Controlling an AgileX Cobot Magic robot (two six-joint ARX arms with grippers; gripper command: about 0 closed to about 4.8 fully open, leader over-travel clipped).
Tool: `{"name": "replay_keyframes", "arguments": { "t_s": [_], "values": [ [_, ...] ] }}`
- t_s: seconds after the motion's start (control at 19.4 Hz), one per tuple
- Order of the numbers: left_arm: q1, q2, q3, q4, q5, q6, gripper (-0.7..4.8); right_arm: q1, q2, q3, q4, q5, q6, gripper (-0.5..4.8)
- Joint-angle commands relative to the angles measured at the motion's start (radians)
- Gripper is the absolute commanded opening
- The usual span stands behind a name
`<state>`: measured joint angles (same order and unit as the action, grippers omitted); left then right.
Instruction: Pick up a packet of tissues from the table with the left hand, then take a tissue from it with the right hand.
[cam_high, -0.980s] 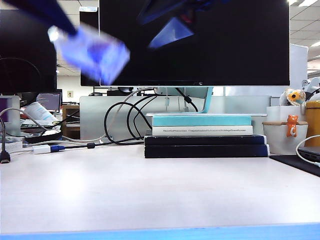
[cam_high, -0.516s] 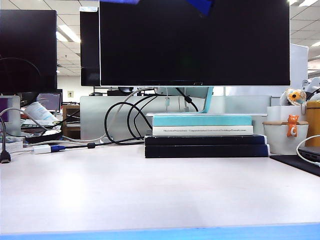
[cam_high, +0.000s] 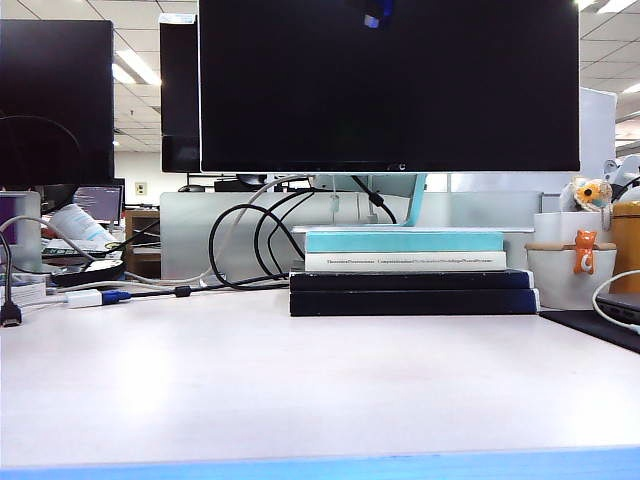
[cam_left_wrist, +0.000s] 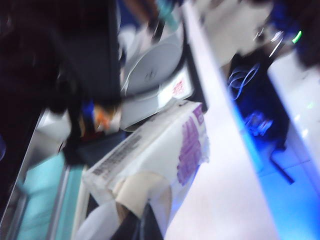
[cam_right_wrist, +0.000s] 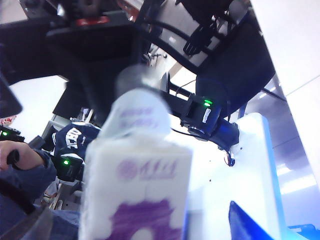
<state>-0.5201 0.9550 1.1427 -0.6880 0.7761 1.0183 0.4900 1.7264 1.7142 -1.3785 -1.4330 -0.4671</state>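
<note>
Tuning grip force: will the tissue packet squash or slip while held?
The tissue packet, held in the left end effector, probably dents easily: its wrapper looks soft and creased. The plastic film may be slippery. Right end effector, open, isn't clearly visible.

An open-plan office is showing here: a large dark monitor (cam_high: 390, 85) is standing on a pale desk (cam_high: 300, 380), stacked books (cam_high: 410, 272) and looping cables (cam_high: 250, 240) are lying below the screen, and ceiling light panels (cam_high: 125, 72) are glowing over more workstations.
</note>
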Motion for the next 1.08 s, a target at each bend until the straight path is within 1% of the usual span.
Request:
{"name": "replay_keyframes", "arguments": {
  "t_s": [0.05, 0.26, 0.31, 0.36, 0.41, 0.52, 0.57, 0.67, 0.77, 0.88, 1.08],
  "values": [
    [-0.001, -0.010, 0.003, 0.010, 0.013, 0.003, -0.06, 0.040, -0.007, 0.003, 0.002, -0.003, 0.003, 4.79],
    [-0.001, -0.010, 0.003, 0.033, 0.013, 0.002, -0.06, 0.080, -0.006, 0.003, 0.002, -0.009, 0.016, 4.79],
    [-0.001, -0.010, 0.003, 0.039, 0.013, 0.002, -0.06, 0.091, -0.006, 0.003, 0.002, -0.007, 0.015, 4.63],
    [-0.001, -0.010, 0.003, 0.045, 0.014, 0.002, -0.06, 0.094, -0.006, 0.003, 0.002, -0.007, 0.015, 3.29],
    [-0.001, -0.010, 0.003, 0.046, 0.013, 0.001, -0.06, 0.094, -0.006, 0.003, 0.002, -0.004, 0.014, 2.34],
    [-0.001, -0.010, 0.003, 0.042, 0.014, -0.002, -0.06, 0.094, -0.007, 0.003, 0.002, -0.001, 0.002, 1.98],
    [-0.001, -0.010, 0.003, 0.039, 0.014, -0.002, -0.06, 0.094, -0.007, 0.003, 0.002, -0.002, -0.004, 1.56],
    [-0.001, -0.010, 0.003, 0.026, 0.011, -0.005, -0.06, 0.094, -0.007, 0.003, 0.002, -0.001, -0.004, 1.57],
    [-0.001, -0.013, 0.003, 0.006, -0.015, -0.005, -0.06, 0.094, -0.007, 0.003, 0.002, 0.010, -0.005, 1.56],
    [-0.001, -0.022, 0.003, 0.009, -0.071, -0.004, -0.06, 0.094, -0.007, 0.003, 0.002, 0.064, -0.004, 1.20],
    [-0.001, -0.055, 0.003, 0.011, -0.169, -0.001, -0.06, 0.094, -0.007, 0.003, 0.002, 0.074, -0.006, 1.15]
  ]
}}
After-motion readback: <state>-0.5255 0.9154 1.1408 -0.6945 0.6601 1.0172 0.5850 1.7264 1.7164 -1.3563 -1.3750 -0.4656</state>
